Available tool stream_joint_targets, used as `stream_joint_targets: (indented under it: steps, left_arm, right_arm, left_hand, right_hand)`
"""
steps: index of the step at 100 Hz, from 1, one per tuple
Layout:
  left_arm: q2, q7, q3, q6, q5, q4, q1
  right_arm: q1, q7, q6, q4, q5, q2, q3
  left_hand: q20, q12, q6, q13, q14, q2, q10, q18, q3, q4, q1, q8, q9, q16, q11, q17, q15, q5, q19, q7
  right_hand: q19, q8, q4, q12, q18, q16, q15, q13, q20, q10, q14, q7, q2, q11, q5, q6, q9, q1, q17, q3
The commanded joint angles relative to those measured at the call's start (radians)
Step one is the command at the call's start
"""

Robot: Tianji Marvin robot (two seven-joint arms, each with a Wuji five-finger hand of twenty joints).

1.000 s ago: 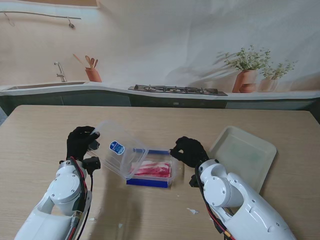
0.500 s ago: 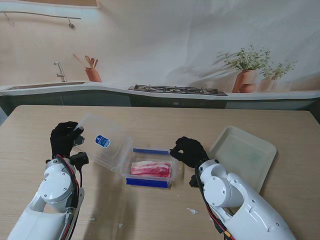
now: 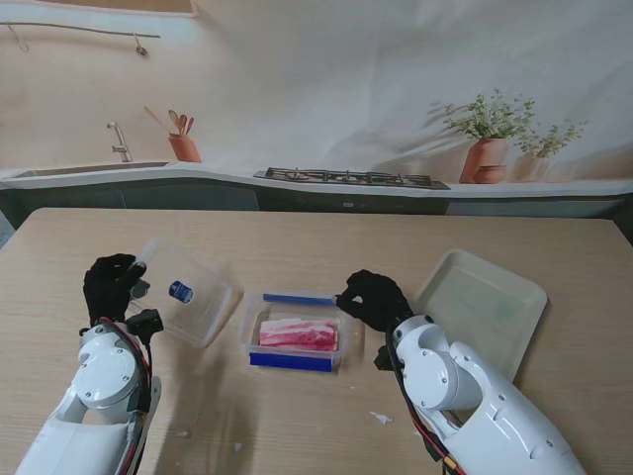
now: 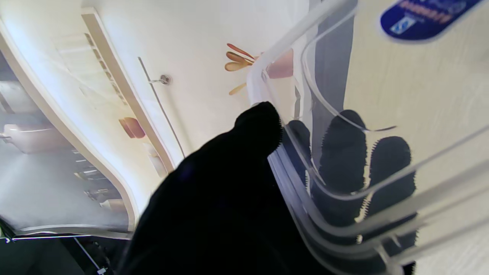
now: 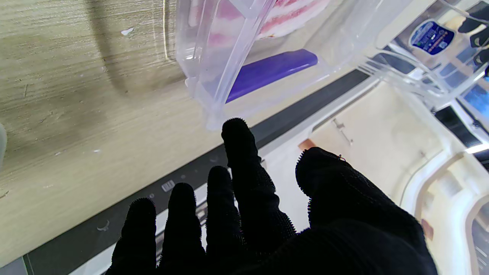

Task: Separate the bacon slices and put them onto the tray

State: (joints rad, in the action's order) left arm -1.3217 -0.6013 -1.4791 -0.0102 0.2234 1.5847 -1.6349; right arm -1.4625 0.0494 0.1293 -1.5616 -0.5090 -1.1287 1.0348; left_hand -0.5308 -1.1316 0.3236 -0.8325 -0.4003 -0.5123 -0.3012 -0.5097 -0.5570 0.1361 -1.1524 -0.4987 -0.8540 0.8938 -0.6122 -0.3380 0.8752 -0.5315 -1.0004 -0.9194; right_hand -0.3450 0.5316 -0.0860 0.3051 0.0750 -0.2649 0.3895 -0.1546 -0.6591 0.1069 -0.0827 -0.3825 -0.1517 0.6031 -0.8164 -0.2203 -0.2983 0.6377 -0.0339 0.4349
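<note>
On the left of the tabletop (image 3: 316,233), the left hand (image 3: 111,285) grips one edge of the clear lid (image 3: 188,295), which carries a blue oval sticker (image 3: 180,292) and sits tilted, its far-left edge raised by the hand and its near-right corner low near the wood. Seen from the left wrist, the thumb (image 4: 256,126) presses on one face of the lid's rim (image 4: 290,179) while the other fingers (image 4: 344,152) show dark through the clear plastic on the opposite face, so the hand is closed on the lid. Just right of the lid, near the middle of the tabletop, stands the open clear container (image 3: 297,334) with blue clips along its far and near sides; the bacon slices (image 3: 298,333) lie inside it in a pink and white stack. At the container's right side, the right hand (image 3: 373,298) hovers close to the far-right corner, holding nothing. From the right wrist view its fingers (image 5: 244,168) are spread and extended, the longest fingertip close to the container's corner (image 5: 212,118), though whether it touches cannot be told. Farther right, well apart from the container, the pale tray (image 3: 482,307) lies at an angle on the tabletop with no bacon on it. Small white flecks (image 3: 378,418) dot the wood near the right arm.
</note>
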Motion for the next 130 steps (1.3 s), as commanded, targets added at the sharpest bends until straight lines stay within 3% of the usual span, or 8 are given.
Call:
stream_joint_targets:
  steps: [1,40,55,71,78,84,93,130]
  left_arm:
    - [-0.011,-0.001,0.0,0.003,-0.003,-0.029,0.003]
    - [-0.017,-0.045,-0.002,0.009,-0.102,-0.119,0.011]
    - [-0.019,-0.074,0.004,0.002,-0.152,-0.141,0.014]
    - [-0.015,-0.083,0.007,0.003,-0.207,-0.154,0.011]
    - [-0.012,-0.08,0.009,0.009,-0.232,-0.157,0.007]
    - [-0.01,-0.082,0.011,0.013,-0.251,-0.162,0.005]
    - [-0.008,-0.081,0.011,0.014,-0.264,-0.164,-0.001]
    - [0.001,-0.076,0.012,0.001,-0.316,-0.172,-0.007]
  right_arm:
    - [-0.006,-0.011,-0.003,-0.005,0.003,-0.008,0.0]
    - [-0.005,-0.013,-0.003,-0.006,0.008,-0.008,0.0]
    - [-0.005,-0.014,-0.007,-0.007,0.009,-0.008,0.002]
    - [-0.007,-0.015,-0.008,-0.008,0.01,-0.008,0.004]
    - [-0.007,-0.014,-0.01,-0.009,0.009,-0.008,0.006]
    - [-0.008,-0.012,-0.011,-0.009,0.01,-0.008,0.007]
    - [-0.009,-0.013,-0.012,-0.01,0.01,-0.008,0.008]
    - [-0.011,-0.015,-0.012,-0.013,0.012,-0.008,0.01]
  left_hand:
    - [-0.012,-0.008,-0.022,-0.032,0.018,0.077,0.037,-0.009,-0.068,-0.023,-0.083,-0.042,-0.015,0.012,-0.032,-0.001,0.029,-0.063,-0.054,-0.11]
    - [-0.018,0.031,-0.039,0.01,-0.011,0.06,0.04,0.016,-0.071,-0.029,-0.062,-0.001,-0.009,-0.013,-0.02,0.057,0.0,-0.077,-0.054,-0.102]
    - [-0.04,0.084,-0.048,0.222,-0.053,-0.042,0.044,0.059,-0.197,-0.029,0.104,0.075,0.097,-0.024,0.052,0.253,-0.026,-0.03,-0.061,-0.03]
    - [-0.015,0.382,-0.058,0.392,-0.035,-0.051,0.065,0.101,-0.316,-0.058,0.27,0.068,0.29,-0.094,-0.058,0.35,-0.093,0.013,-0.051,0.064]
    - [-0.003,0.498,-0.06,0.457,-0.017,-0.013,0.08,0.116,-0.34,-0.105,0.347,0.071,0.366,-0.126,-0.038,0.379,-0.149,0.04,-0.036,0.132]
    - [-0.003,0.553,-0.057,0.491,-0.009,-0.021,0.076,0.118,-0.336,-0.113,0.365,0.059,0.4,-0.152,-0.013,0.388,-0.189,0.05,-0.031,0.17]
    - [0.002,0.61,-0.056,0.524,0.002,-0.038,0.067,0.125,-0.312,-0.109,0.384,0.068,0.432,-0.186,0.033,0.409,-0.247,0.049,-0.005,0.212]
    - [0.04,0.738,-0.102,0.648,0.082,-0.043,0.116,0.163,-0.256,-0.108,0.421,0.125,0.574,-0.289,0.117,0.437,-0.431,0.139,0.187,0.337]
  right_hand:
    - [0.013,-0.006,0.016,0.007,-0.009,-0.007,0.007,0.009,-0.017,0.008,0.0,0.006,0.007,0.011,0.014,0.025,0.009,-0.02,-0.001,-0.009]
    - [0.013,-0.007,0.016,0.006,-0.009,-0.007,0.007,0.009,-0.018,0.008,-0.002,0.006,0.009,0.01,0.014,0.026,0.01,-0.021,-0.001,-0.013]
    - [0.013,-0.007,0.016,0.006,-0.009,-0.007,0.007,0.009,-0.018,0.009,-0.002,0.007,0.009,0.009,0.016,0.029,0.009,-0.02,0.0,-0.014]
    - [0.013,-0.006,0.016,0.006,-0.009,-0.006,0.006,0.009,-0.018,0.008,-0.002,0.007,0.01,0.008,0.017,0.031,0.009,-0.02,-0.001,-0.016]
    - [0.013,-0.007,0.016,0.006,-0.009,-0.006,0.006,0.009,-0.018,0.009,-0.002,0.007,0.011,0.008,0.019,0.032,0.008,-0.02,-0.001,-0.017]
    - [0.013,-0.006,0.016,0.006,-0.009,-0.006,0.006,0.009,-0.018,0.011,-0.002,0.007,0.011,0.007,0.018,0.033,0.008,-0.02,-0.001,-0.018]
    - [0.013,-0.006,0.016,0.006,-0.009,-0.006,0.005,0.009,-0.018,0.01,-0.003,0.007,0.012,0.007,0.02,0.034,0.008,-0.019,-0.001,-0.019]
    - [0.012,-0.005,0.017,0.005,-0.009,-0.006,0.006,0.008,-0.018,0.01,-0.003,0.006,0.014,0.006,0.022,0.034,0.008,-0.017,0.0,-0.023]
